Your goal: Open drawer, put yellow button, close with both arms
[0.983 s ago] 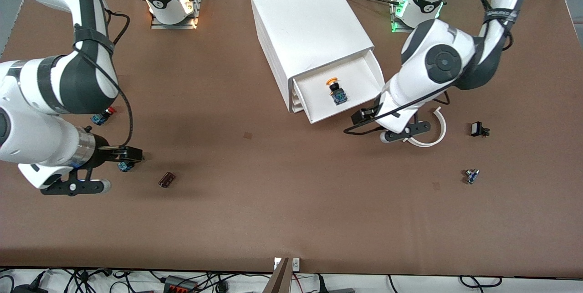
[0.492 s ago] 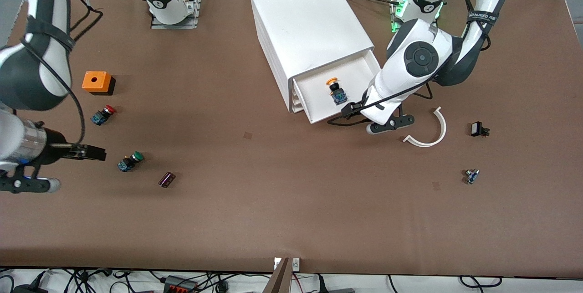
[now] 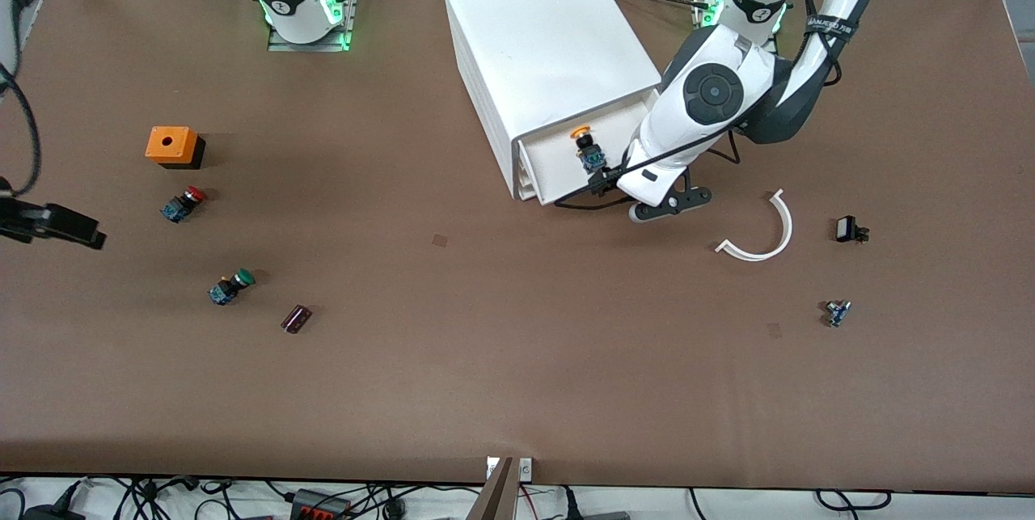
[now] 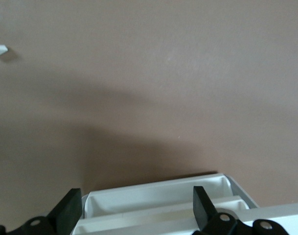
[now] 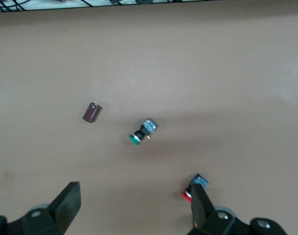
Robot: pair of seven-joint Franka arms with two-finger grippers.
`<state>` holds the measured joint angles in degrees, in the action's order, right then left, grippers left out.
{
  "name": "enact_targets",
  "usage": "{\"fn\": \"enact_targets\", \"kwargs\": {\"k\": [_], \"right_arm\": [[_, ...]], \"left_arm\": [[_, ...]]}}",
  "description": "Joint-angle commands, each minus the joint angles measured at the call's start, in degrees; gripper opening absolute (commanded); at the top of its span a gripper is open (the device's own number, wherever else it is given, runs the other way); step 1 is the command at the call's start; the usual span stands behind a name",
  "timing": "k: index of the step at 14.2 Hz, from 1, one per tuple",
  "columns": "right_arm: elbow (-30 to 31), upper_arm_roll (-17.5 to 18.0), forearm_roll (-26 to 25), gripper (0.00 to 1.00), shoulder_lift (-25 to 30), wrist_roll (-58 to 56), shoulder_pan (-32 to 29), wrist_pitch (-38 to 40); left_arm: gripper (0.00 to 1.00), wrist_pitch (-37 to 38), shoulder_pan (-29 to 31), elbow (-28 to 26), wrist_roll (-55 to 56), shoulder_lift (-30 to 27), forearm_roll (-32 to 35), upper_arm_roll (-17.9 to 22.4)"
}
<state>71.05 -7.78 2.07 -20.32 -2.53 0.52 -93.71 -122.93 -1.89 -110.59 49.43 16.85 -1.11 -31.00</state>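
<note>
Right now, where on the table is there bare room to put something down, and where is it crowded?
The widest bare patch lies between the capacitor and the small blue part, nearer the front camera than the cabinet. Crowded: around the drawer, where the open left gripper works beside the yellow button, and near the red button and green button.

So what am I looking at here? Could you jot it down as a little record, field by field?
drawer: top drawer of the white cabinet, partly open
yellow button: lying inside the drawer
left end effector: open, at the drawer's front edge
right end effector: open, over the red-capped button and green-capped button, holding nothing
other items: orange box, dark cylinder, white curved strip
</note>
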Motion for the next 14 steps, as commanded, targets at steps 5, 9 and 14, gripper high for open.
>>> {"fn": "enact_targets", "kwargs": {"k": [5,9,14], "right_arm": [[4.5,2.2,-1.2,1.0,5.5,-2.3,-1.8,2.0],[5.7,2.4,-3.9,1.0,7.0,-0.7,-1.5,5.5],[16.1,2.5,-4.1,1.0,12.8,0.5,-1.6,0.0]], "left_arm": [[1.0,3.8,0.7,-3.4,5.8,-2.9,0.8,-5.4],[1.0,4.1,0.7,-4.1,8.2,-2.8,-3.0,-7.1],[1.0,6.6,0.7,-3.9,8.4,-2.8,-4.4,-7.8]]}}
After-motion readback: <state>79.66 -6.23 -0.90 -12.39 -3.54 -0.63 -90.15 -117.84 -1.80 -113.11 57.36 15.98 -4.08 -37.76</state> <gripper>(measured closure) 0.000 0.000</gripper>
